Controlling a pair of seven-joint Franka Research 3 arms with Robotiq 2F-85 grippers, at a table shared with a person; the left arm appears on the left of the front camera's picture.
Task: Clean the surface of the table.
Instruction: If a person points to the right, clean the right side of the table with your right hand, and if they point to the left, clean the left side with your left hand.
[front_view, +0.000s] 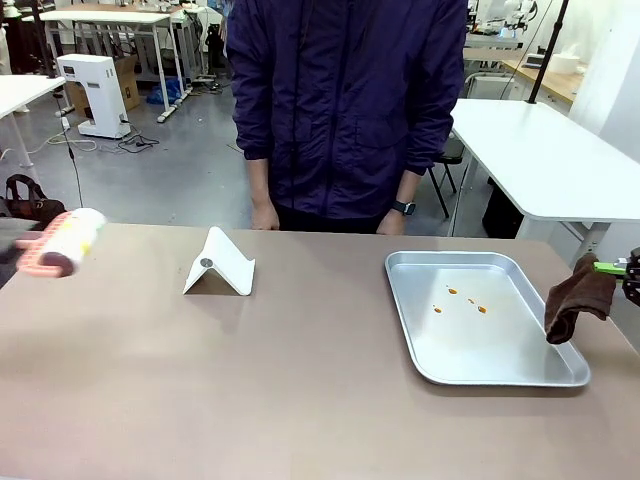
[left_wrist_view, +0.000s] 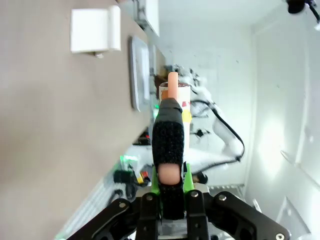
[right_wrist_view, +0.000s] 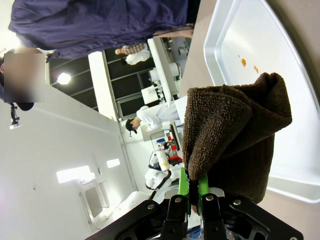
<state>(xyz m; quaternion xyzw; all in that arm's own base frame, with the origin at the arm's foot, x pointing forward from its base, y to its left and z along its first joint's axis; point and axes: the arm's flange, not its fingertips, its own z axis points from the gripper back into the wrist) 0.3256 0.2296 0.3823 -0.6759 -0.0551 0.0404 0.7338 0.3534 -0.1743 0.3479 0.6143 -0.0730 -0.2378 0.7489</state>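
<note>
Brown cloth is clamped in the right hand, just right of the metal tray on the tan bench; far left of it, the left hand is closed on a lint roller

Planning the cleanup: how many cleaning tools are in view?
2: a lint roller in the left gripper; a brown cloth in the right gripper, at the tray's right edge.

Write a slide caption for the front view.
Right gripper holds a brown cloth near the stained metal tray; a pink-handled lint roller hovers over the tan table at left.
</note>
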